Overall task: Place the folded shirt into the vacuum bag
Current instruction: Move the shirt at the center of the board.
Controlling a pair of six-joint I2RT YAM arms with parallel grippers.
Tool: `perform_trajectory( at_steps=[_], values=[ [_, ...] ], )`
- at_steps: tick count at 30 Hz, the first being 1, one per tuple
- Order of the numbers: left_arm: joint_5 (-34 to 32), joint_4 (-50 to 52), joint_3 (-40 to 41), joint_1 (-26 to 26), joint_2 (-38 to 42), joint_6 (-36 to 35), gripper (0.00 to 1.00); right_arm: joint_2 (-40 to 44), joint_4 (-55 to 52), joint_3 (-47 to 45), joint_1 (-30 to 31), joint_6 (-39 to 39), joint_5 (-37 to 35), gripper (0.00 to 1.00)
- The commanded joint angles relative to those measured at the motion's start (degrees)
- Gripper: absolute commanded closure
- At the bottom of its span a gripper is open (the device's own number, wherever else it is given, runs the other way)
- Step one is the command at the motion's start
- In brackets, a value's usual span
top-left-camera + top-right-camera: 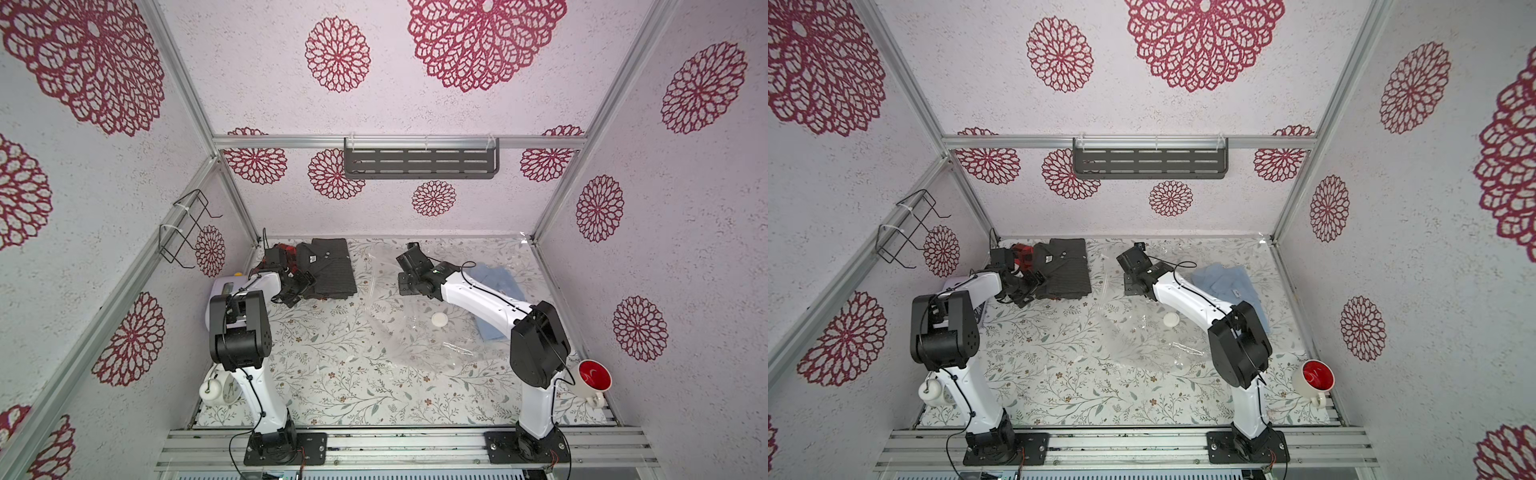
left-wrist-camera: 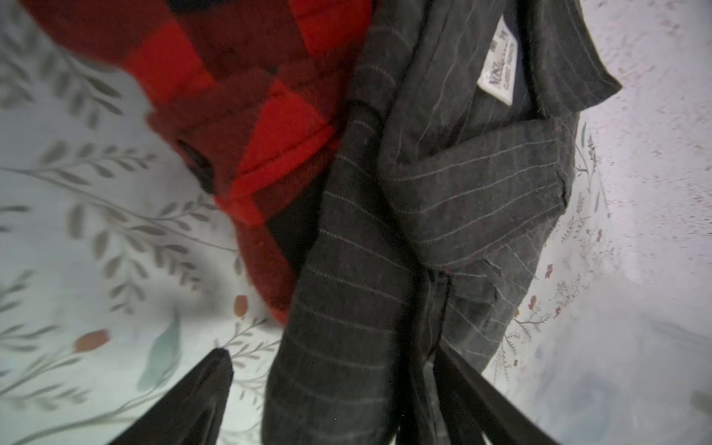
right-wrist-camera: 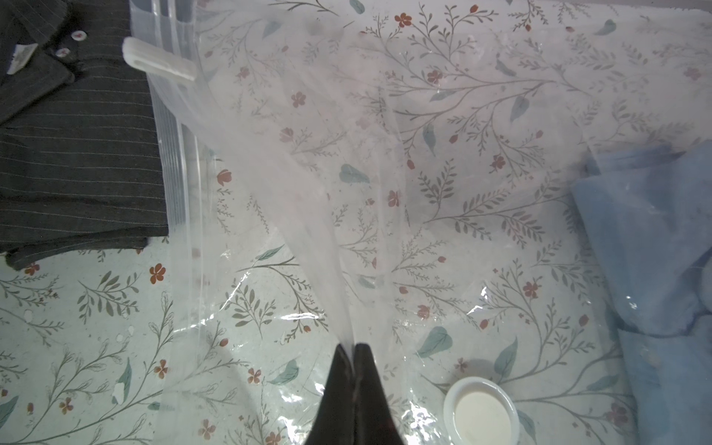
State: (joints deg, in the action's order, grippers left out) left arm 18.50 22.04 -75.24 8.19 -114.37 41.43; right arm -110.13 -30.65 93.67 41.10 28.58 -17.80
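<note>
A dark pinstriped folded shirt [image 1: 332, 270] [image 1: 1065, 270] [image 3: 77, 154] lies at the back left of the floral table. My left gripper [image 1: 300, 286] [image 2: 331, 352] is open at the shirt's near edge, one finger on each side of a fold [image 2: 385, 269]. To its right the clear vacuum bag [image 1: 399, 332] [image 1: 1133, 336] is spread out, with its white valve cap [image 1: 439, 319] [image 3: 480, 410] facing up. My right gripper [image 3: 353, 346] is shut on the bag's upper film [image 3: 308, 231], which it holds pulled up. The zip strip [image 3: 169, 154] runs beside the shirt.
A red plaid garment [image 2: 231, 96] [image 1: 286, 253] lies against the dark shirt's far-left side. A light blue shirt [image 1: 494, 282] [image 3: 655, 250] shows through the bag's film at the right. A red-lined mug [image 1: 594, 376] stands front right and a white clock [image 1: 220, 390] front left.
</note>
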Motion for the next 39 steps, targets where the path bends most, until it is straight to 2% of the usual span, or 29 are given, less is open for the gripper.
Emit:
perform_trajectory(
  at_steps=[1,9,12,14,23,32,39],
  values=[
    [6.7,-7.0,1.6,0.4,-0.5,2.6,0.14,3.8,0.6,-0.7,-0.4,1.0,-0.8,1.0],
    [7.6,-8.7,4.3,0.4,0.1,3.4,0.16,3.3,1.0,-0.8,-0.4,1.0,-0.3,1.0],
    [7.1,-8.7,5.4,0.5,1.2,3.5,0.24,3.1,1.0,-0.6,-0.4,1.0,-0.1,1.0],
    [6.2,-8.3,5.9,0.6,2.9,3.5,0.33,3.1,1.0,-0.6,-0.4,1.0,-0.1,1.0],
    [4.3,-6.1,6.5,1.1,6.6,2.6,0.4,2.9,1.5,-1.0,-0.4,1.0,0.4,1.0],
    [4.5,-6.0,5.3,1.1,5.8,2.7,0.56,2.8,1.9,-1.3,-0.4,1.0,0.9,1.0],
    [5.4,-5.6,3.5,-0.5,5.6,2.6,0.77,2.4,1.8,-1.1,-0.5,0.9,0.7,1.0]
  ],
)
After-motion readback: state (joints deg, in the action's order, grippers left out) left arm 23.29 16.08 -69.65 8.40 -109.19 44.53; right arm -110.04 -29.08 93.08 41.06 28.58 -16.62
